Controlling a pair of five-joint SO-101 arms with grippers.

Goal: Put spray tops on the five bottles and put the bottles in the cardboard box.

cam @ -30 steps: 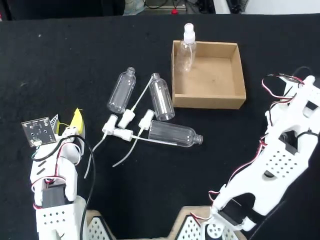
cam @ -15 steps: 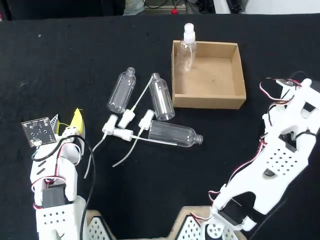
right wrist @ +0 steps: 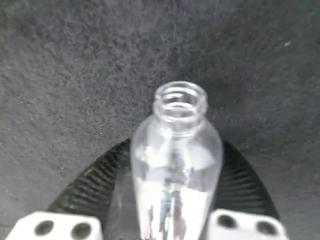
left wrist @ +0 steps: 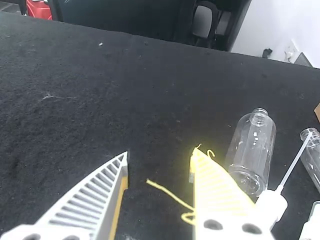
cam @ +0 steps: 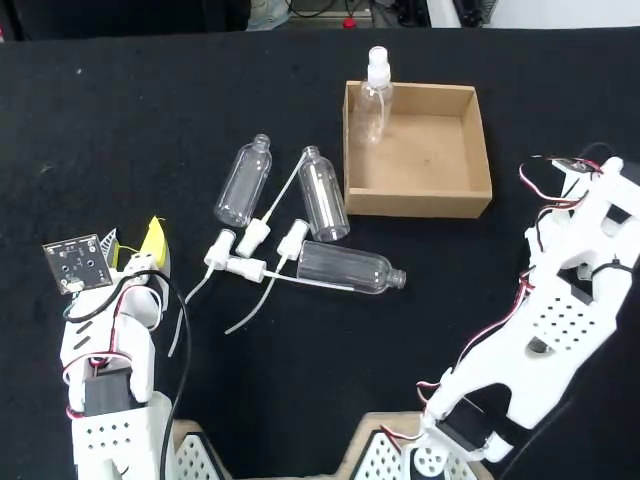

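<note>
- A table (cam: 120, 110) is covered with black cloth.
- A cardboard box (cam: 418, 204) is set on it, toward the far side.
- Three uncapped bottles are laid flat beside the box: a left bottle (cam: 243, 182), a middle bottle (cam: 323, 194) and a near bottle (cam: 346, 268).
- Spray tops (cam: 254, 237) are strewn among them.

Probably lab or office: chairs (left wrist: 202, 22), cables (cam: 322, 12).
</note>
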